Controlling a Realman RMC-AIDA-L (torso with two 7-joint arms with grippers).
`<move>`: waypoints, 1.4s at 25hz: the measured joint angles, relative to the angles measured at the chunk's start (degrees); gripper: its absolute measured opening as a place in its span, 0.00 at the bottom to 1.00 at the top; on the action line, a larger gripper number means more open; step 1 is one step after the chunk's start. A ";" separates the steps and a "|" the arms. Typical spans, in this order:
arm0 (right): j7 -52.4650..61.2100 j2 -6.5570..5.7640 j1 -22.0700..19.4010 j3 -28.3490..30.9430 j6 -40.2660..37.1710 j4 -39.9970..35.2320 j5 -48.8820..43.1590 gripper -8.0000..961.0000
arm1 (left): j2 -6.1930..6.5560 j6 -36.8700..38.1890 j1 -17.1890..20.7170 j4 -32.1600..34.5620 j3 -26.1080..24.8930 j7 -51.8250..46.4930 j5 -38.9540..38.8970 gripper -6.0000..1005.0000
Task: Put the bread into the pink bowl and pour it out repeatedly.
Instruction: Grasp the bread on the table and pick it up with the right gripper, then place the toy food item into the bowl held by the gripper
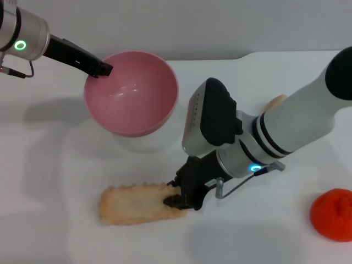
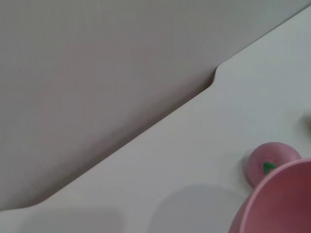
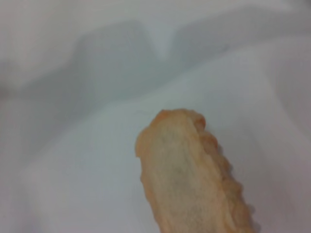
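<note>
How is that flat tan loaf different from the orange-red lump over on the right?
The elongated tan toy bread is long, flat and pale with a ridged edge; the orange-red crinkly blob is rounded, compact and far brighter. The right gripper sits at the bread's end; nothing touches the blob. Both lie on the white table.

The head camera looks forward and down over the white tabletop point(image 1: 44, 231). The left wrist camera sits close beside the round smooth pink plastic bowl point(image 2: 282, 204), facing the tabletop's far edge. The right wrist camera views the elongated tan toy bread loaf point(image 3: 189, 179) closely; the head view shares both objects.
</note>
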 joint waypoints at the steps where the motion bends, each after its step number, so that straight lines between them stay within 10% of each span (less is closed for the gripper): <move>1: -0.02 -0.06 -0.05 0.16 0.01 -0.51 -0.01 0.34 | 0.03 0.01 -0.02 0.00 0.00 0.00 0.00 0.05; 15: -1.75 -0.43 -2.68 2.23 4.82 -13.81 -0.39 0.23 | 1.93 0.04 -0.58 -0.48 -0.21 -0.10 0.00 0.05; 24: -7.53 -0.11 -13.73 6.55 6.49 -33.27 0.24 0.20 | 2.25 -0.16 -0.13 -0.56 -0.25 -0.10 0.00 0.05; 35: -18.53 0.25 -20.53 19.00 5.90 -36.04 12.72 0.19 | 1.78 -0.33 -0.21 -0.96 -0.02 0.40 0.09 0.05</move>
